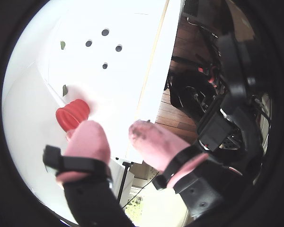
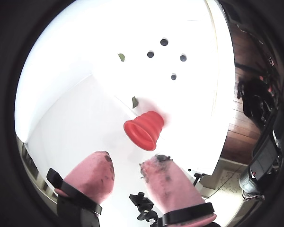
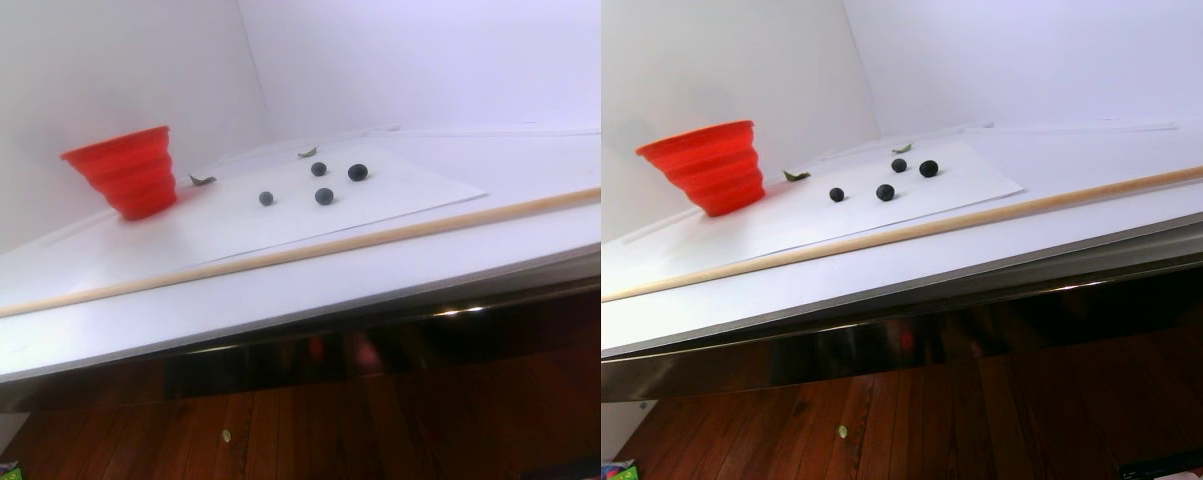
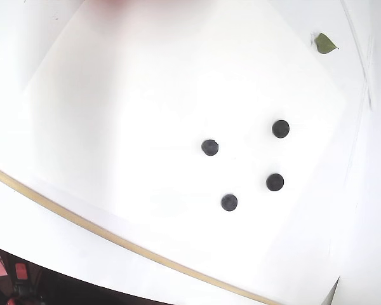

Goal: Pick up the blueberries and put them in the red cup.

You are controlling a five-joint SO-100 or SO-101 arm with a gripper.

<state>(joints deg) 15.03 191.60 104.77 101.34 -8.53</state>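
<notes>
My tool (image 2: 127, 171) hangs spread and empty above the red cup (image 2: 145, 129); four blueberries (image 4: 210, 147) lie loose on the white table (image 4: 101, 127) beyond it.

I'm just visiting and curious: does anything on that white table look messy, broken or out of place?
Mostly tidy: the red cup stands upright and four blueberries lie apart on the white sheet. Oddities: two small green leaves, and dark smudges on the gripper's pink fingertips.

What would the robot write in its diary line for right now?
tool: open, empty, above table | blueberries: four on white sheet, none picked | red cup: upright, no berries visible inside
</notes>
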